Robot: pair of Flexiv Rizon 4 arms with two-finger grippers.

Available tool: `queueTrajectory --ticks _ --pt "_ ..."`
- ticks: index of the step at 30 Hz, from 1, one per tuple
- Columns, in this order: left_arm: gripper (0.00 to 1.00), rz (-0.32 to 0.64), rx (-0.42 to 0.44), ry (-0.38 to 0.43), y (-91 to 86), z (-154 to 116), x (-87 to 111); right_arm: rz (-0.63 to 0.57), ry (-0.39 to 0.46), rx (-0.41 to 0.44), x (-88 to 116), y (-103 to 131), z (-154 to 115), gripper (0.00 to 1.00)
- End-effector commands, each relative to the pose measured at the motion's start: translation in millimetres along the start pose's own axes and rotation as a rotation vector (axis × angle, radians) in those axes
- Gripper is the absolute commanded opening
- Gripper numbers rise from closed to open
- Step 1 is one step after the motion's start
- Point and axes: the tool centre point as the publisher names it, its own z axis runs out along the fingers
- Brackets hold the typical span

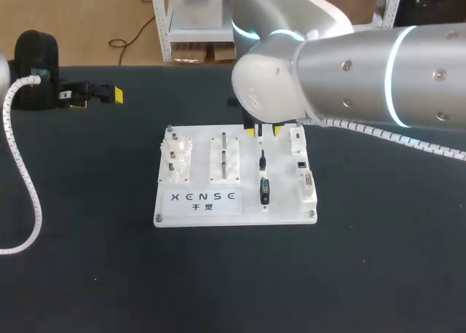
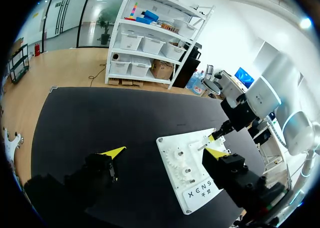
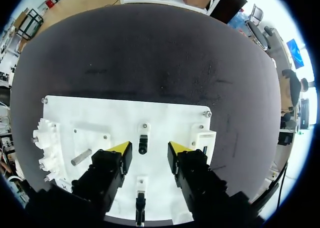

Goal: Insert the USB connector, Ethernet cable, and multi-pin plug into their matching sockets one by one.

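The silver right arm [image 1: 349,71], nearest the lens, crosses the black table [image 1: 80,275] from the right. The right hand [image 1: 263,131] hangs over the far edge of the white rectangular fixture board [image 1: 196,210], its yellow-tipped fingers apart and clasping nothing. The small black connector [image 3: 143,144] lies on the board, under the gap between those fingers, touched by neither. The larger black plug [image 1: 264,190] lies in line with it, nearer the board's front edge. The white socket block [image 1: 302,169] stands just beside both, along the board's right edge. The left hand [image 1: 95,94] is well apart at the table's far left, fingers spread wide, empty.
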Motion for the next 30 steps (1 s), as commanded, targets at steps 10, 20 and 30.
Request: queueTrajectory --ticks 10,20,30 --pt "1.0 0.0 0.0 0.0 0.0 0.0 0.0 -0.013 -0.034 -0.02 2.8 -1.2 1.5 0.35" --pt "1.0 0.0 0.0 0.0 0.0 0.0 0.0 -0.02 -0.052 -0.034 -1.2 2.8 -0.5 0.27" --pt "1.0 0.0 0.0 0.0 0.0 0.0 0.0 -0.008 -0.061 -0.026 -6.2 2.5 -0.8 0.23"
